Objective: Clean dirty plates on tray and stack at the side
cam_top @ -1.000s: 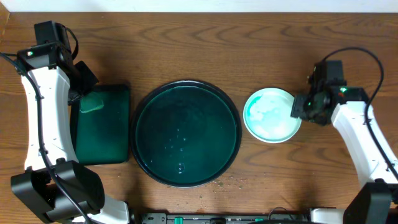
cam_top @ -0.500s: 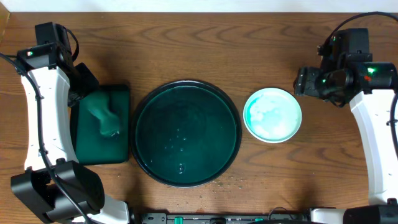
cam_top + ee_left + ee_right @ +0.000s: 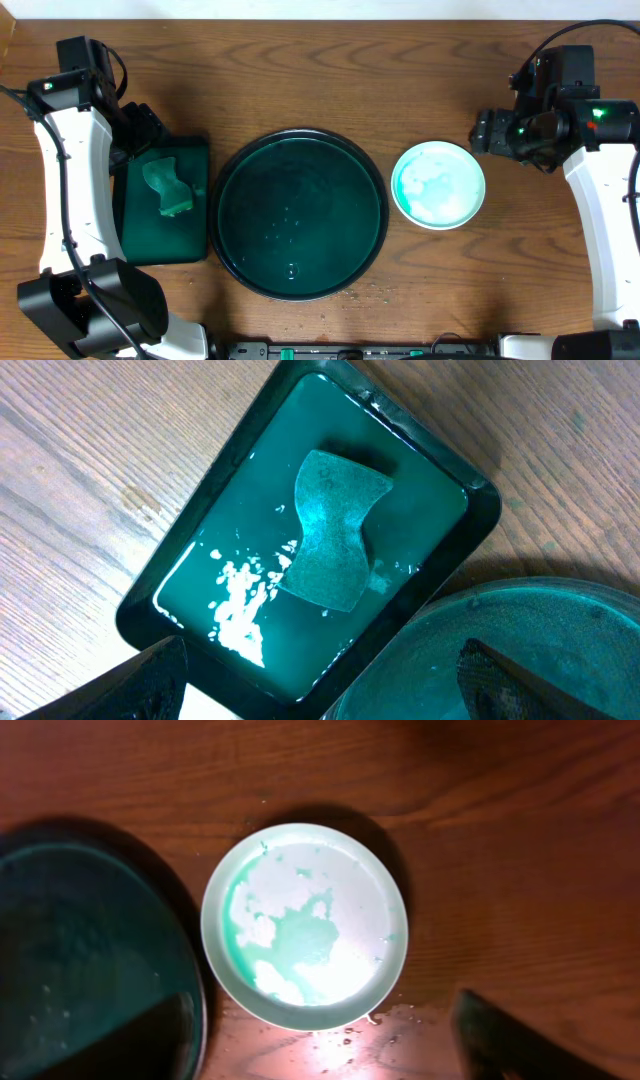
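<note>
Plate (image 3: pixel 438 185) pale mint, green smear across centre, on bench (image 3: pixel 300 60) just right of tray (image 3: pixel 300 215); narrow gap at rims, wood showing all round. Left claw (image 3: pixel 320 680), right claw (image 3: pixel 330 1040) spread wide, empty.

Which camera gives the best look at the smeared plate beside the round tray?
The right wrist view: the plate sits mid-frame, whole, green smears clear. Overhead shows it whole but small, right of the tray. The left wrist view misses it.
</note>
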Available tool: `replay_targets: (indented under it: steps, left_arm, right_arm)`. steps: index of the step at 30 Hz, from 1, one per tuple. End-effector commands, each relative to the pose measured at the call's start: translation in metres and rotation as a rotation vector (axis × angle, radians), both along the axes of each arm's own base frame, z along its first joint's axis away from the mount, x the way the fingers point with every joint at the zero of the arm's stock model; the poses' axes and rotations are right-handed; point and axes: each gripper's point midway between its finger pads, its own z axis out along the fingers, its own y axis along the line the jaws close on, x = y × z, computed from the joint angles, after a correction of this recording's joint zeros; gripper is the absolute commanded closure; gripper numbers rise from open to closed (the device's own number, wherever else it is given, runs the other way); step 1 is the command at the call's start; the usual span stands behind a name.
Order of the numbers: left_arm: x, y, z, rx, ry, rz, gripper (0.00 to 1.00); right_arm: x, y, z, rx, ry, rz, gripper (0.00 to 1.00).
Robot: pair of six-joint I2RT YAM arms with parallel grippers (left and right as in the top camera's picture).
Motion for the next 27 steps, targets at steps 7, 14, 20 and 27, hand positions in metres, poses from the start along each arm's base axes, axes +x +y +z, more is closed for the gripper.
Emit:
replay_targets:
  steps: [7,14,20,27]
  left_arm:
    - [-0.004,0.002,-0.002,0.009,0.018,-0.004,0.14]
    - [-0.004,0.002,-0.002,0.009,0.018,-0.004,0.14]
    - [-0.004,0.002,-0.002,0.009,0.018,-0.004,0.14]
    - [-0.004,0.002,-0.002,0.009,0.018,-0.004,0.14]
  right_arm:
    - [0.001,0.004,0.015,0.001,-0.046,0.027,0.01]
    - [0.001,0.004,0.015,0.001,-0.046,0.027,0.01]
    - [-0.001,0.004,0.014,0.0,-0.036,0.026,0.01]
    - [0.008,-0.008,0.017,-0.059,-0.078,0.0,0.01]
